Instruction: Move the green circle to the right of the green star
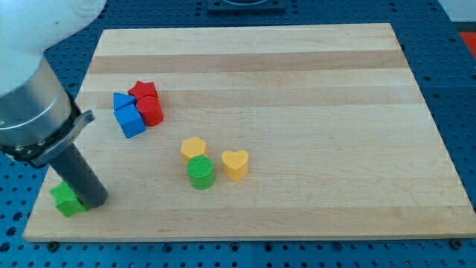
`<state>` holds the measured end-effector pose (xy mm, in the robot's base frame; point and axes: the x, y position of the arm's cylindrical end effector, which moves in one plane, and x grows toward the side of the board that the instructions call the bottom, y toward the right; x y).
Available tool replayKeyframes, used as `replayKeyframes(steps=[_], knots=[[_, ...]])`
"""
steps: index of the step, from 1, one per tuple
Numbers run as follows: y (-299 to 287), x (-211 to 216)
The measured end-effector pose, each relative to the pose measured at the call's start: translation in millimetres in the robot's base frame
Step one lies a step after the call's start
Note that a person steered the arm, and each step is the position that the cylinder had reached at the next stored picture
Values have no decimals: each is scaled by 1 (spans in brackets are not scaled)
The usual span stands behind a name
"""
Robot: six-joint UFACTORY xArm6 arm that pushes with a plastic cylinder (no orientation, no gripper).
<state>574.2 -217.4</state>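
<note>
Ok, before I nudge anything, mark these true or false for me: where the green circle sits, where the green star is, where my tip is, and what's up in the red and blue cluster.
1. The green circle touches the yellow block above it. True.
2. The green star is at the view's right edge of the board. False: it sits near the bottom-left corner.
3. My tip is right beside the green star. True: it is at the star's right side, partly covering it.
4. The yellow heart is left of the green circle. False: it is to the circle's right.
5. The red and blue blocks lie apart from each other. False: they are bunched together, upper left.
</note>
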Motion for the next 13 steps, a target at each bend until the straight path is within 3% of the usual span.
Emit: replayKeyframes(steps=[2,5,7,9,13], knots=[[11,0],[96,23],[184,6],[185,-30],[101,-40]])
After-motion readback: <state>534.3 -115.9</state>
